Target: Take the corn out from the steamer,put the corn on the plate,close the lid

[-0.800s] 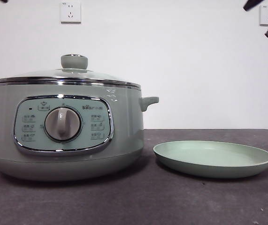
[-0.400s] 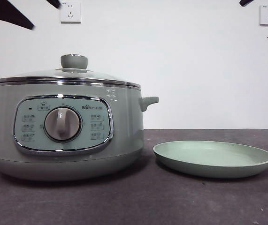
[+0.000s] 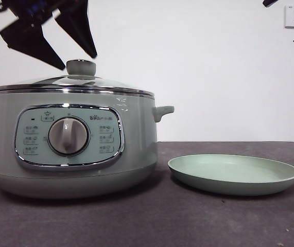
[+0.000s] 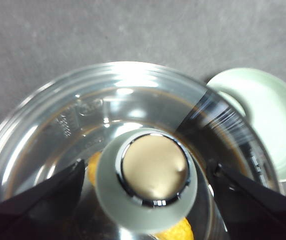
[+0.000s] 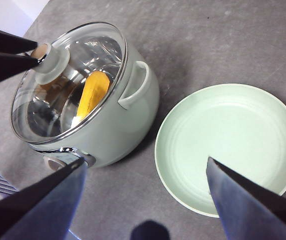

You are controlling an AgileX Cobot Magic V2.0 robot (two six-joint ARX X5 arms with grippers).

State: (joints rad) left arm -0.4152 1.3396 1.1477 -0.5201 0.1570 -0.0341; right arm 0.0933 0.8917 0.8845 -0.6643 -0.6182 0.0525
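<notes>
In the front view the steamer stood left of the plate, the lid seated on it, and the left gripper hung just above the knob — jaws wide.

The left wrist view showed the corn under the glass.

The right wrist view had the right gripper high over the table, jaws wide.

left gripper: dropped from top corner to just above lid knob | fingers spread
</notes>
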